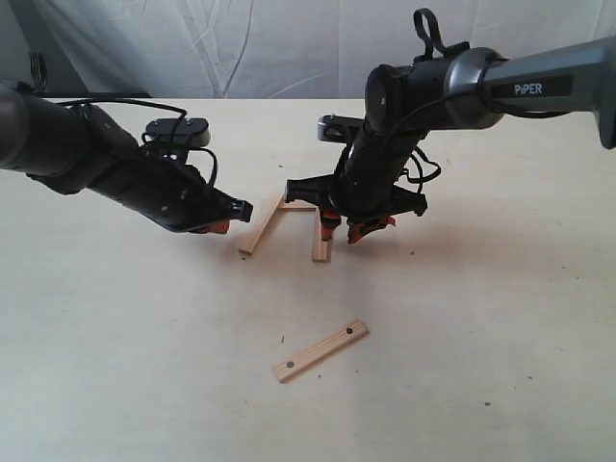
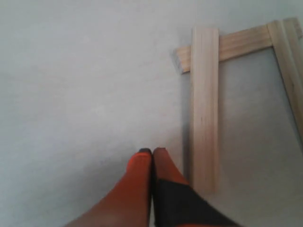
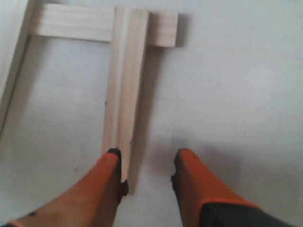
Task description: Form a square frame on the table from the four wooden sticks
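We see the right gripper (image 3: 147, 156) spread, holding nothing, one fingertip (image 3: 111, 165) at the end of one side stick (image 3: 125, 80); we judge it is squaring that stick across the cross stick (image 3: 71, 22). Left gripper (image 2: 151, 153) is pressed together, empty, just beside the other side stick (image 2: 204, 109). Three sticks make an open U on the table (image 1: 481, 337); the fourth stick (image 1: 320, 350) lies loose, well apart from both grippers.

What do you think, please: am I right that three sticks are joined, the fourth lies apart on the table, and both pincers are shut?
Not quite: only the left pincer is shut. The right wrist view shows the right pincer open, its jaws standing apart at the end of one stick. The rest holds: the three joined sticks form part of the frame, and the fourth stick lies apart on the table.
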Robot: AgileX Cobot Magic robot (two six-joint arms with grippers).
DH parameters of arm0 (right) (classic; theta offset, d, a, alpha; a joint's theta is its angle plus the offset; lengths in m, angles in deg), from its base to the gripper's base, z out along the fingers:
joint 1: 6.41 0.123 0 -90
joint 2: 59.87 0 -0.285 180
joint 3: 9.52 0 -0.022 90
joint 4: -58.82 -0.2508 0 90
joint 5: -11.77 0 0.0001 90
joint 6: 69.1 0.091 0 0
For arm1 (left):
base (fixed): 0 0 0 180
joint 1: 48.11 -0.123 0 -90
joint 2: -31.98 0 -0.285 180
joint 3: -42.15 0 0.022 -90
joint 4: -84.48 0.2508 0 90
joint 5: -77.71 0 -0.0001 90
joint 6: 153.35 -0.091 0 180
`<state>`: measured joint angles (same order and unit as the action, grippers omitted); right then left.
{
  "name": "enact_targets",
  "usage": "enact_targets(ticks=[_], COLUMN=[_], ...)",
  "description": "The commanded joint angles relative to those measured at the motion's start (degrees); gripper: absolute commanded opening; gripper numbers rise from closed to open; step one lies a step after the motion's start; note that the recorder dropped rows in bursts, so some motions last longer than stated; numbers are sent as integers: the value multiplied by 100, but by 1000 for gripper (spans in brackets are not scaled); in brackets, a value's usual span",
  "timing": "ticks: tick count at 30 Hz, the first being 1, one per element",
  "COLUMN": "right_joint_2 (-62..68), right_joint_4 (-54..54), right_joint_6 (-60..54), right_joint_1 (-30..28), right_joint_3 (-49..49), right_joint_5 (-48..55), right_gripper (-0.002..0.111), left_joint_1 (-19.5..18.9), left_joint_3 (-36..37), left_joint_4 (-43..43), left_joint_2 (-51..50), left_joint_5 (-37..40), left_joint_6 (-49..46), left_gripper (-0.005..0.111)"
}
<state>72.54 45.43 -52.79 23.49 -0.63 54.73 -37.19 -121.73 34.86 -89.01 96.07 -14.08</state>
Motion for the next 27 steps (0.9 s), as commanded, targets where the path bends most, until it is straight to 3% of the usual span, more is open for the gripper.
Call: enact_targets(ticks=[1, 27], right_joint_2=[-21, 84], right_joint_4=[-57, -36], right_joint_6=[-24, -28], right_joint_1=[-14, -14], right_joint_3=[-13, -13], right_joint_5=[-5, -9], right_gripper=[38, 38], left_joint_1=[4, 4], left_joint_3=[8, 8], left_joint_4=[-5, -223], left_joint_2=[-135, -144], left_joint_5=[128, 346], left_joint_6=[-16, -62], left_gripper=[0, 0])
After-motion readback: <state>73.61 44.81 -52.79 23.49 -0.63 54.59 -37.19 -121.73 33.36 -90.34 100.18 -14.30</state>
